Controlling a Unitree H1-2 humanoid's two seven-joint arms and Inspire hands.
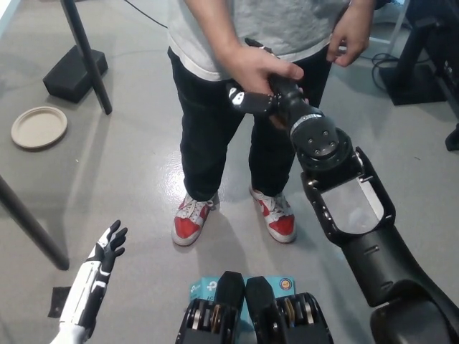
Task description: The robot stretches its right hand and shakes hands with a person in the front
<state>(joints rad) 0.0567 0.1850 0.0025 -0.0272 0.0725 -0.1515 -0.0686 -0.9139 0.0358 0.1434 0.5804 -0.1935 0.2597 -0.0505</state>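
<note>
Black right hand (259, 94), at the end of the extended right arm (344, 208), is clasped by the person's hand (254, 68), which wraps over it from above; the robot's fingers are open within that grasp, with light-tipped fingertips (235, 94) protruding to the left of the person's palm. Directly behind the joined hands stands the person (215, 115), in a grey shirt, dark trousers and red-and-white shoes (192, 218), facing the robot. To the right of the clasp and slightly higher, the person's other hand (351, 32) hangs loosely curled beside the body. Far below and to the left of the right hand, the white left hand (107, 251) rests low over the grey floor (129, 165), its fingers spread and holding nothing. Well to the left of the clasp, a round beige plate (39, 127) lies on the floor, with a dark slanted post (86, 54) and a black block (75, 73) beyond it.
</note>
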